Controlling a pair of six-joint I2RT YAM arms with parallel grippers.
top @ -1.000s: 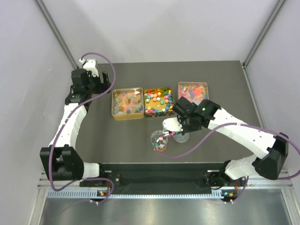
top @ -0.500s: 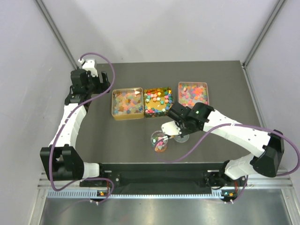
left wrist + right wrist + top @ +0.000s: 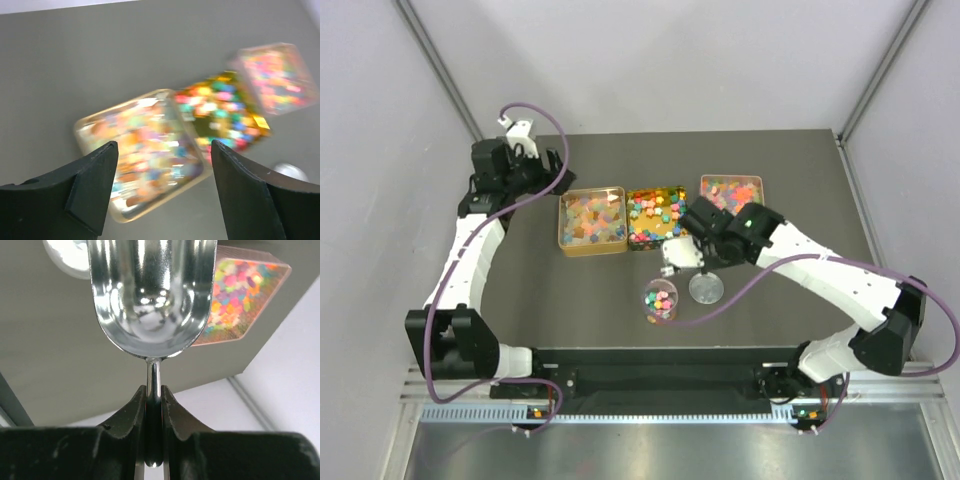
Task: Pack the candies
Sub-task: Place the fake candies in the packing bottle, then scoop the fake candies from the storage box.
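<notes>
Candies (image 3: 655,215) fill three trays (image 3: 592,252) at centre and a cup (image 3: 659,300) below them, with a lid (image 3: 706,288) beside the cup. The right gripper (image 3: 153,390) is clenched on a scoop (image 3: 152,295) between the trays and the cup. At upper left, the left gripper (image 3: 161,165) is released.

Metal scoop (image 3: 680,255) in gap between trays (image 3: 590,251) and jar (image 3: 645,297)

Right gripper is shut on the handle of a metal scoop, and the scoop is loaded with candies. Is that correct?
No. The right gripper is shut on the handle of the metal scoop, but the scoop is empty: the right wrist view shows its bowl as bare shiny metal. The only candies there lie in a tin behind it.
</notes>
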